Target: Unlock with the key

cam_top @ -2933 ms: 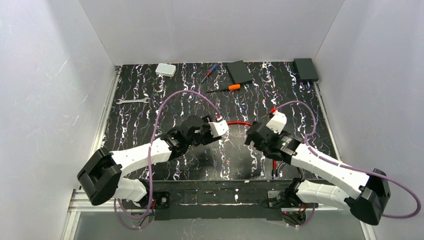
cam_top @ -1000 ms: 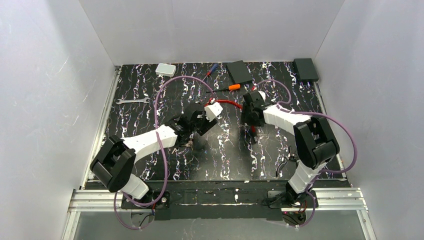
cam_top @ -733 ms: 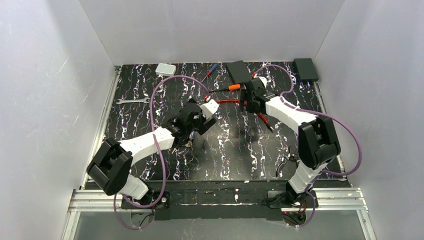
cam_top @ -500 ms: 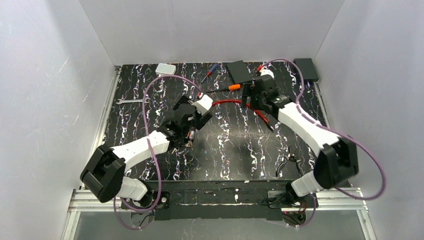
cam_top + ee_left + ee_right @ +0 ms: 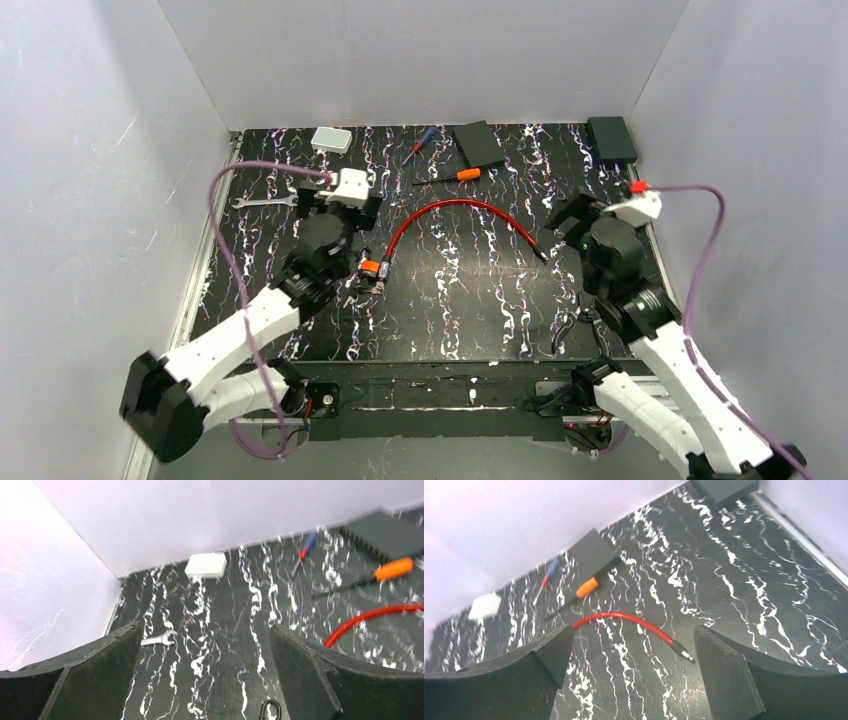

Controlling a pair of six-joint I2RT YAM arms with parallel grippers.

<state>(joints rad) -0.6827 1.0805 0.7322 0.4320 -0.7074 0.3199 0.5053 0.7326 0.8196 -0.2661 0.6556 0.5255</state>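
Fingers (image 5: 75,680) wide; red cable (image 5: 370,617), screwdriver (image 5: 395,569) beyond.

text: none legible | labels: none | brands: none | numbers: none | signs: none

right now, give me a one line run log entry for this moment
left gripper open, empty | right gripper open, empty | key on table beside red cable end | neither arm touching it

Two white-shelled arms (image 5: 250,322) with black joints and looping purple cables (image 5: 265,165).
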